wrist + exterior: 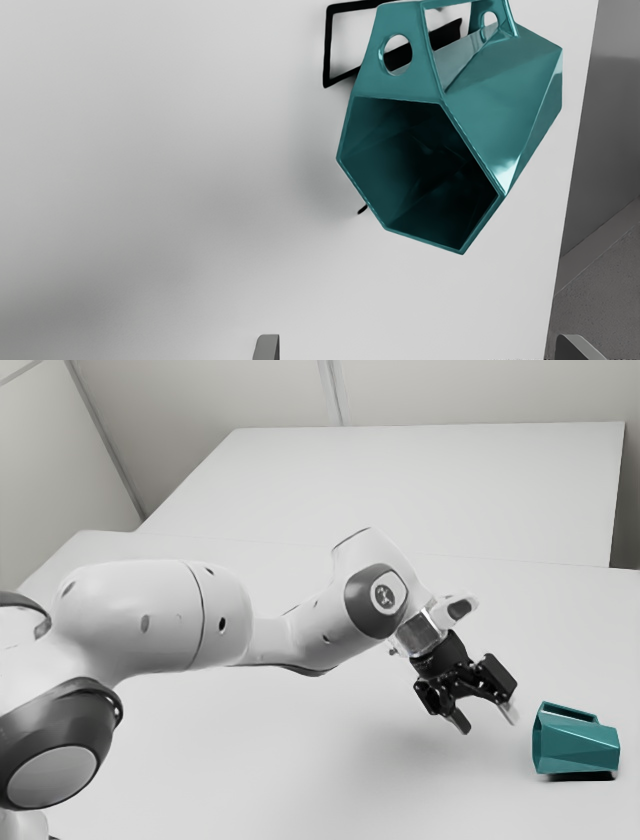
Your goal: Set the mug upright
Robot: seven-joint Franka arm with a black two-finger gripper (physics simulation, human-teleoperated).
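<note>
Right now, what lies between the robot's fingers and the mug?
A bare stretch of pale tabletop lies between the open fingers and the teal mug; both views show it.

On my exterior feed, a white table (250, 780) spreads out, with another pale flat surface (420, 490) beyond it toward twelve o'clock. I see a light wall (200, 390) at eleven. My wrist feed catches speckled grey floor (610, 290) past the table's edge.

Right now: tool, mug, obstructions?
Tool open, short of the mug. Mug on its side on the table, mouth toward tool. No obstruction seen between them.
</note>
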